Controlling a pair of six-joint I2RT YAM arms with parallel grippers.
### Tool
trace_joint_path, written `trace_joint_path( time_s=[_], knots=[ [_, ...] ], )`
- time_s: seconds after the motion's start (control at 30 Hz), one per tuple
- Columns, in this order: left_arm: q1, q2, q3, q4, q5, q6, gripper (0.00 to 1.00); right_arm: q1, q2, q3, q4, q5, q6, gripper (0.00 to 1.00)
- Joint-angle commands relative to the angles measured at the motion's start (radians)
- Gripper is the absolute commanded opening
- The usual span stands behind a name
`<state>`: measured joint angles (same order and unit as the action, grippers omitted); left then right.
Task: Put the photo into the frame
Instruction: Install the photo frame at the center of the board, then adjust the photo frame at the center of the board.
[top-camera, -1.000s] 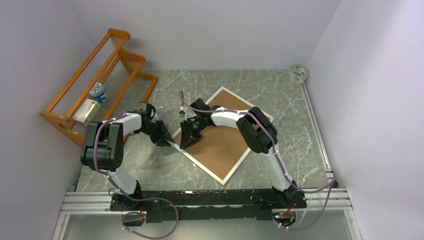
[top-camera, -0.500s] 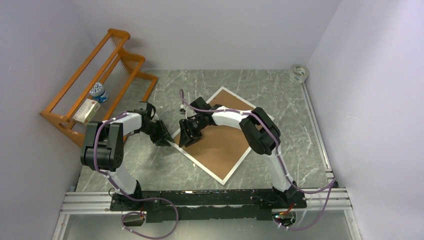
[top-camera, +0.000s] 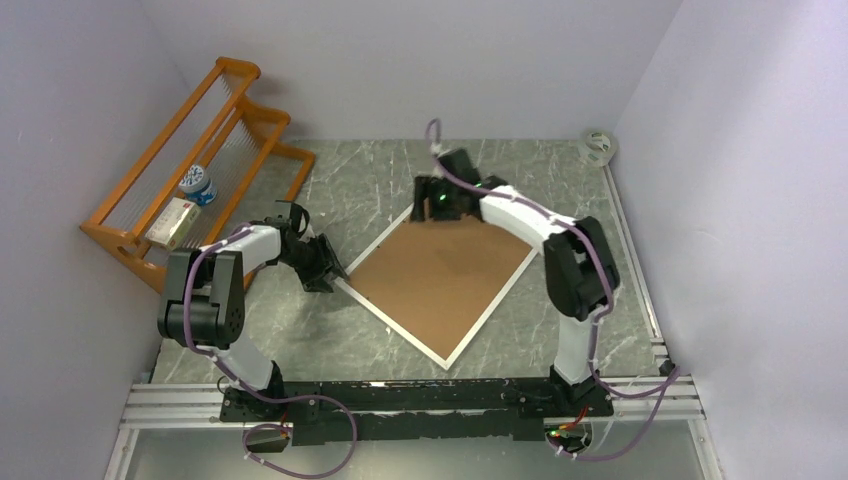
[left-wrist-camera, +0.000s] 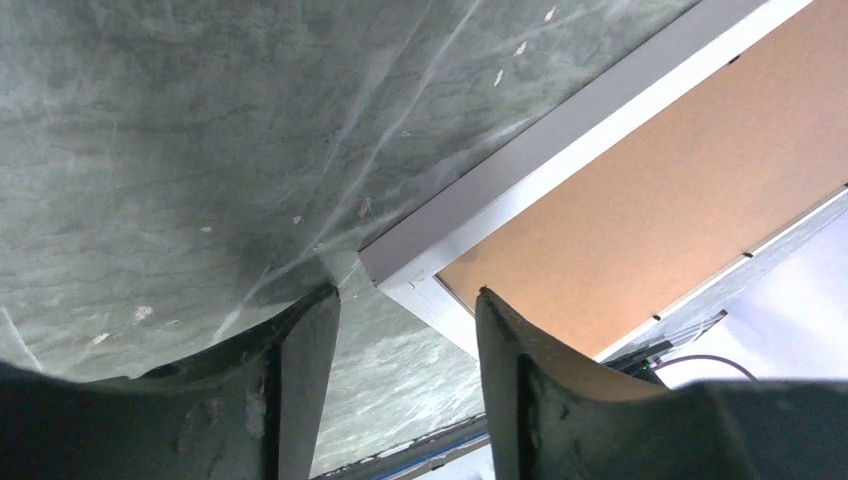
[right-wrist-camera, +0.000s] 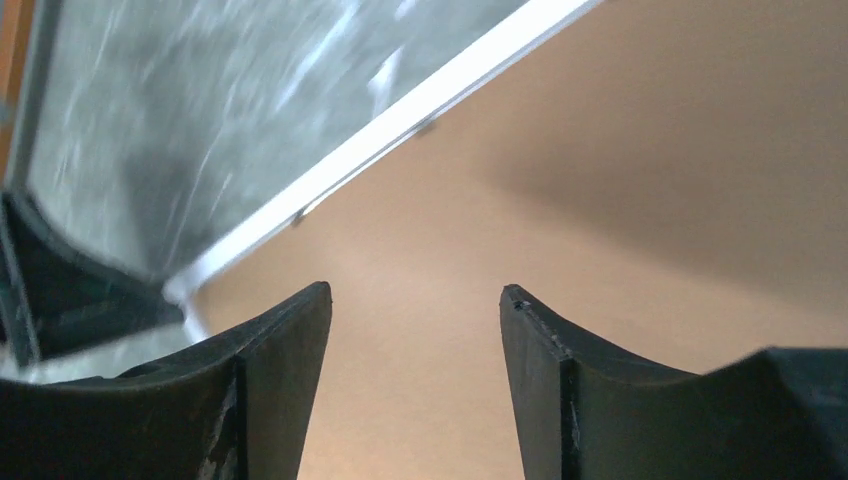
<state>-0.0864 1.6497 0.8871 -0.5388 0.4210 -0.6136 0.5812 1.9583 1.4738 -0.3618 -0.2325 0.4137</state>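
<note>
Working over a grey marbled surface (top-camera: 330, 340). Finding the frame (top-camera: 440, 280) flat on it near the middle, turned cornerwise, brown back up, white rim showing all round. Cannot see the photo anywhere, so cannot tell whether it sits under that back; hence a risk of finishing with the print crooked or missing. Could easily skate the whole frame across the slick surface by nudging its left corner, with nothing pinning it down. Noting the left end effector (left-wrist-camera: 405, 300) spread apart, straddling that corner without clamping it; closing carelessly there might pinch the rim and lever the frame up. Noting the right end effector (right-wrist-camera: 415, 295) spread apart too, gripping nothing, above the back near the far corner; coming down too steeply might jab the hardboard, dent it or pop it loose.
</note>
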Motion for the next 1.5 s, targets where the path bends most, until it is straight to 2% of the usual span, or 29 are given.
trace_joint_path(
  time_s=[0.0,0.1,0.23,0.47,0.63,0.8,1.0,1.2,1.33,1.47],
  knots=[
    [0.003,-0.044,0.001,0.012,-0.006,0.011,0.62,-0.132,-0.093,0.040,-0.055,0.292,-0.019,0.68],
    [0.002,-0.038,0.000,0.017,0.004,0.019,0.69,-0.228,-0.070,0.071,-0.117,0.381,-0.020,0.75],
    [0.003,-0.038,-0.011,0.042,0.039,0.017,0.75,-0.346,-0.021,0.096,-0.142,0.397,0.007,0.81],
    [0.002,-0.053,-0.071,0.115,0.098,-0.007,0.79,-0.488,0.080,0.112,-0.160,0.260,0.059,0.85],
    [0.002,-0.018,-0.082,0.181,0.160,-0.042,0.76,-0.538,0.081,0.030,-0.124,0.155,0.109,0.85],
    [0.002,0.014,-0.050,0.211,0.204,-0.051,0.74,-0.577,-0.004,-0.141,-0.016,0.057,0.173,0.83],
    [0.002,0.098,0.035,0.221,0.252,-0.028,0.72,-0.609,-0.080,-0.277,0.002,0.008,0.190,0.81],
    [0.002,0.214,0.180,0.214,0.278,-0.023,0.72,-0.614,-0.242,-0.449,0.022,0.006,0.232,0.80],
    [0.002,0.318,0.306,0.312,0.394,-0.125,0.71,-0.613,-0.382,-0.614,0.099,0.013,0.290,0.79],
    [0.002,0.389,0.426,0.283,0.370,-0.125,0.70,-0.613,-0.468,-0.724,0.132,0.009,0.312,0.77]
  ],
)
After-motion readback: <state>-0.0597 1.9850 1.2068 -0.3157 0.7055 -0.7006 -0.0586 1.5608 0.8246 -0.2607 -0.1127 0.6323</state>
